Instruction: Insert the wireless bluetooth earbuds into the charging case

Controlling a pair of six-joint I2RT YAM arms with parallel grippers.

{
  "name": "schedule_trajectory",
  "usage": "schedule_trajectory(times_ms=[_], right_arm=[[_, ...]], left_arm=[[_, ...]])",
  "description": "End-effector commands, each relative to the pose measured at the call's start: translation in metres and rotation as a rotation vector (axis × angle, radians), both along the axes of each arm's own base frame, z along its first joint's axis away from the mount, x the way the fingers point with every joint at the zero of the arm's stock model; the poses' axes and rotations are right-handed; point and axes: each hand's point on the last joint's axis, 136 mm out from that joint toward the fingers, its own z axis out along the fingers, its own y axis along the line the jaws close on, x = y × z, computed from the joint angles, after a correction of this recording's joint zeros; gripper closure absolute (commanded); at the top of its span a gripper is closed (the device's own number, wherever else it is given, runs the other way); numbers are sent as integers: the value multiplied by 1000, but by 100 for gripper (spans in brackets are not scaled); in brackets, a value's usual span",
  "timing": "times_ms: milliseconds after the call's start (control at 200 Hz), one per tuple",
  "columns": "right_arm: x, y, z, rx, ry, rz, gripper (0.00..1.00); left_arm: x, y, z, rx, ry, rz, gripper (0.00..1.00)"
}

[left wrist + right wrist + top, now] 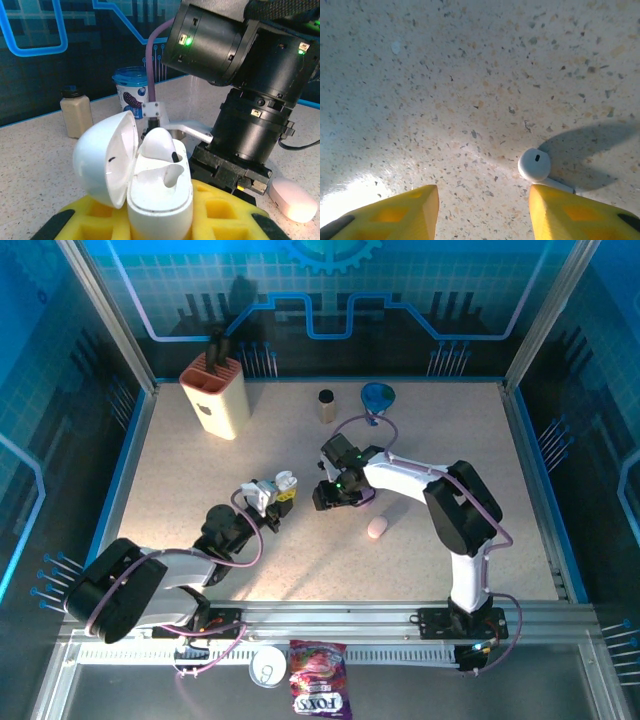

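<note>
One bud in, one to go, by my read. Left pincer [272, 496] is clamped tight on the white charging case [160, 200], which stands upright between the yellow pads. Its lid [105, 160] is swung open to the left. A white earbud [159, 145] sits in one well with its head poking up; can't tell if it's fully home. The well beside it looks empty.

Right pincer [482, 210] hangs low over the table [445, 75], jaws roughly half apart and holding nothing. The loose earbud [535, 165] lies on the table just beside one fingertip, stem tucked toward that finger, not gripped. A pink case [376, 528] lies shut on the table further right, apart from both pincers.

What's left, as I judge it: close on the loose earbud, carry it across to the open case and seat it in the free well.
</note>
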Motion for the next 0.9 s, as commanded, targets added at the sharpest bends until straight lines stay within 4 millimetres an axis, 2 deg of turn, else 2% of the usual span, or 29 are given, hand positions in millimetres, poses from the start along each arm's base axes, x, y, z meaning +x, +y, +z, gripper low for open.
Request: schedule_trajectory(times_ms=[0,95,255,455,600,710,790,895], right_arm=[[8,-6,12,-38,-49,8,50],[13,-11,3,-110,-41,22,49],[17,-8,-13,-139,11,39,48],[1,-5,-19,-114,59,47,44],[-19,-4,-17,-83,89,44,42],[-29,-2,-7,-73,81,50,43],[-27,-3,3,-80,54,41,43],[-14,-15,11,-159,-5,23,43]], left_arm=[[0,5,1,-5,-1,14,100],[0,4,2,-7,-3,12,100],[0,4,1,-7,-4,10,100],[0,5,0,0,0,16,100],[1,8,-3,10,6,28,100],[2,9,-3,11,7,30,100],[3,9,-3,11,7,30,100],[3,8,-3,7,7,26,100]])
